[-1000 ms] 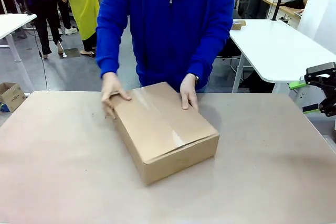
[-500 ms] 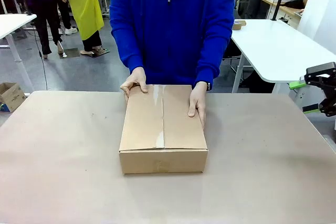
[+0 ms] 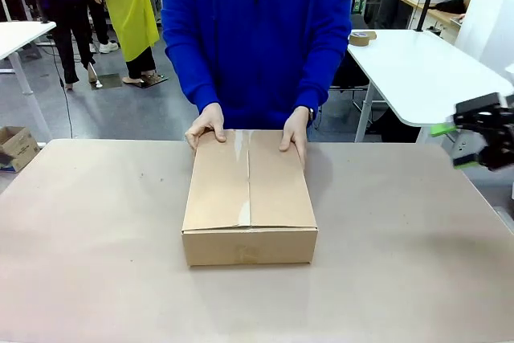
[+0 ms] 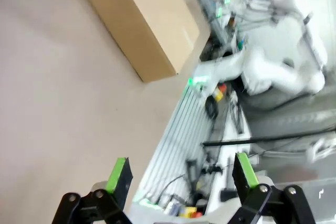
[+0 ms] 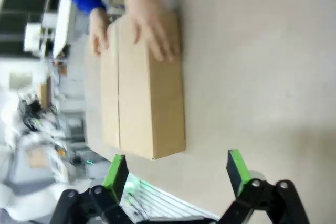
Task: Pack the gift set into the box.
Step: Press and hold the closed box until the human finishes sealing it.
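Note:
The box (image 3: 249, 194) lies in the middle of the table (image 3: 401, 263) with its flaps shut and a strip of clear tape along the seam. A person in a blue top rests both hands (image 3: 207, 124) on its far end. The gift set is hidden. My right gripper (image 3: 454, 146) hangs open at the table's right edge, well apart from the box. Its wrist view shows the box (image 5: 144, 87) ahead of the open right gripper (image 5: 176, 169), with the person's hands (image 5: 152, 35) on it. My left gripper (image 4: 181, 174) is open over bare table, the box (image 4: 142, 24) far ahead.
A white table (image 3: 426, 70) with a tape roll (image 3: 363, 38) stands behind at the right. A small brown carton (image 3: 16, 146) sits on the floor at far left. People stand in the background. The right arm's white body (image 4: 273, 61) shows beyond the table edge.
The person has turned the box from a slant to square with the table and moved one hand to its far end. My right gripper has shifted slightly left and up.

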You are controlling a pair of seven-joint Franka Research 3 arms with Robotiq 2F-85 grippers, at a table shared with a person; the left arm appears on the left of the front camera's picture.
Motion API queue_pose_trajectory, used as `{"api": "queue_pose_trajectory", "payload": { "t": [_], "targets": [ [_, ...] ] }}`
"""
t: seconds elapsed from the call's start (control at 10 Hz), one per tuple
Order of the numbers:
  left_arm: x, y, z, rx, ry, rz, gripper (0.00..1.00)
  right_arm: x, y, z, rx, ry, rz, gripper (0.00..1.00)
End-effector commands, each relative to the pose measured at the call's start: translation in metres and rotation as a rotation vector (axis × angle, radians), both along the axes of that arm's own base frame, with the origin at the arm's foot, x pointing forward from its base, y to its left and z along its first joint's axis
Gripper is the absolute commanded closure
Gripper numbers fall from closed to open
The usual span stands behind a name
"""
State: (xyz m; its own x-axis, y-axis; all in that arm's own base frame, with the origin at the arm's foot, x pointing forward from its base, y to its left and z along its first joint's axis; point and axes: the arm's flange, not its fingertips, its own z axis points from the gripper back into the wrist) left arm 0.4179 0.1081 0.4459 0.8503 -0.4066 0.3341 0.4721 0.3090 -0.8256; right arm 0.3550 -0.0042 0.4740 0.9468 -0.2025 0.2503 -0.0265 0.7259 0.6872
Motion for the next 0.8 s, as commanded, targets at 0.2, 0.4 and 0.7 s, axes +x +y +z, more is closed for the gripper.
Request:
{"api": "queue_pose_trajectory", "payload": {
  "t": [0.2, 0.4, 0.7],
  "targets": [
    [0.035, -0.173, -0.048, -0.116, -0.445, -0.636, 0.0, 0.048, 0.2, -0.029, 0.067, -0.426, 0.697, 0.0],
    [0.028, -0.185, -0.022, 0.046, -0.275, -0.438, 0.0, 0.013, 0.212, -0.001, -0.108, -0.23, 0.439, 0.0],
    [0.042, -0.247, -0.048, -0.14, -0.553, -0.575, 0.0, 0.038, 0.259, -0.022, -0.045, -0.413, 0.931, 0.0]
  ]
}}
